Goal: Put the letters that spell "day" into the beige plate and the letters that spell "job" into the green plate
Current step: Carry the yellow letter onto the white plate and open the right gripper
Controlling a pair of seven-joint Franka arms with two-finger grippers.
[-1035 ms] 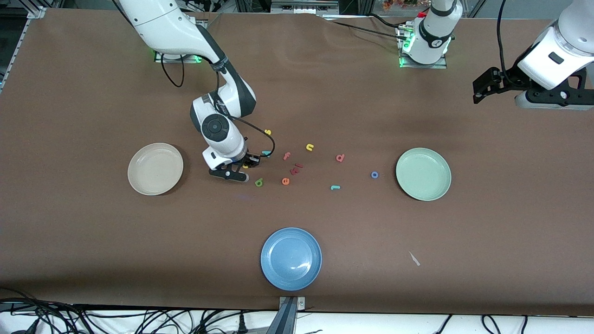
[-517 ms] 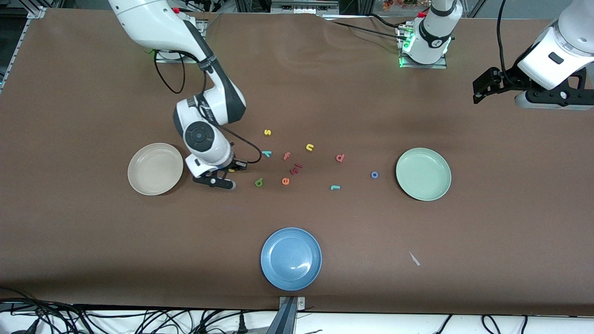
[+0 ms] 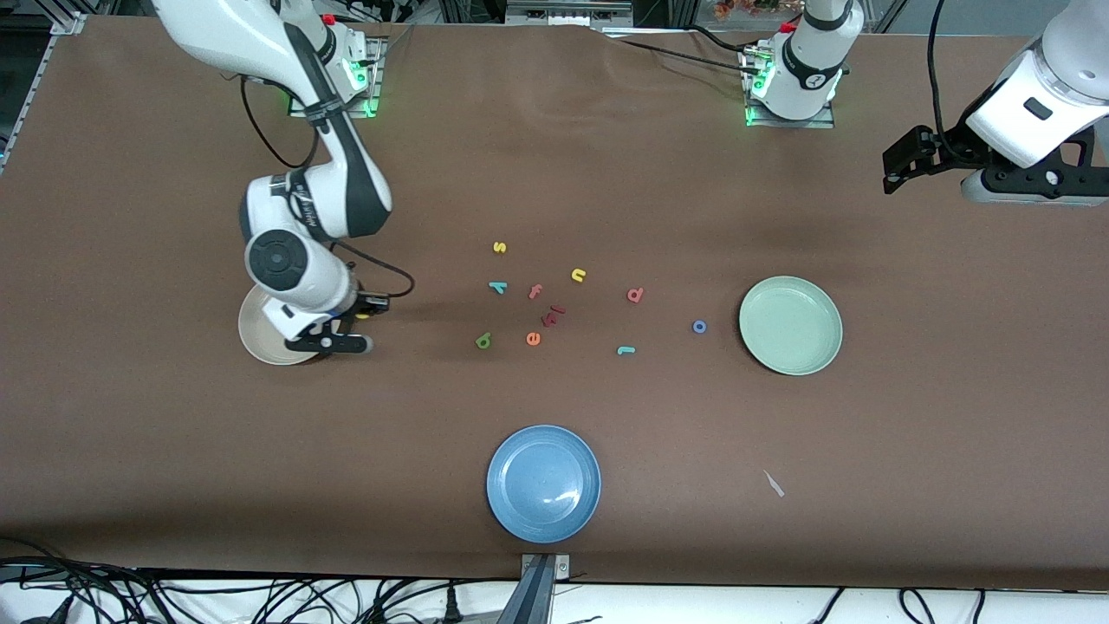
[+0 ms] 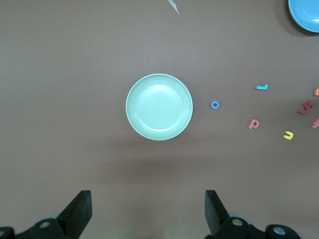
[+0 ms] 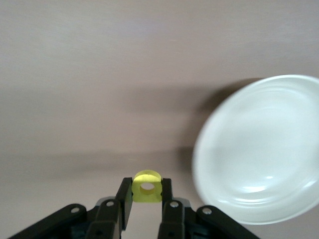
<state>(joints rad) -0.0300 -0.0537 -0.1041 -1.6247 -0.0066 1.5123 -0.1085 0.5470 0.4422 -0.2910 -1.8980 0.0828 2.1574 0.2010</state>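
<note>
So, right gripper (image 5: 147, 199) pinching tiny yellow round-bowled foam letter (image 5: 147, 186) beside round cream-beige plate's (image 3: 257, 334) edge for dropping in, left gripper (image 4: 148, 214) spread, waiting above the brown tabletop's (image 3: 554, 173) corner.

A brown mat covers the bench (image 3: 554, 173), lit evenly from above. Black cables (image 3: 173, 594) tangle along the white edge nearest the front camera, where a metal bracket (image 3: 544, 568) is fixed at mid-edge.
</note>
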